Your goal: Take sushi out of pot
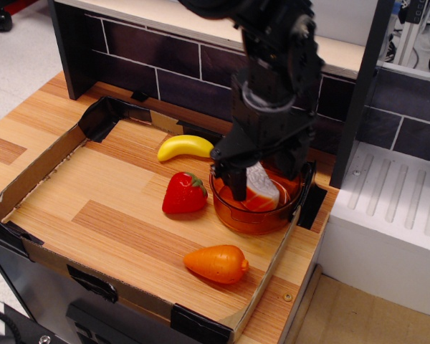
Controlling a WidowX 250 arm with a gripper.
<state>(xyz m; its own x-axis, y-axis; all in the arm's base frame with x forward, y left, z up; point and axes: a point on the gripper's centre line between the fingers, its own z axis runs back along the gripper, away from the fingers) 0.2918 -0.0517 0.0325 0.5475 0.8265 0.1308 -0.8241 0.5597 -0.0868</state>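
The sushi (261, 192), orange with pale stripes and a white ridged side, lies tilted inside the transparent amber pot (249, 222) at the back right of the wooden tray. My black gripper (265, 180) is open and lowered into the pot. One finger (237, 182) stands left of the sushi and the other on its right. I cannot tell whether the fingers touch the sushi. The arm hides the pot's far rim.
A red strawberry (184, 193) lies just left of the pot, with a yellow banana (185, 147) behind it. An orange carrot (216, 263) lies near the front. A low cardboard wall (266, 284) rims the tray. A white rack (398, 208) stands to the right, a dark tiled wall (147, 50) behind.
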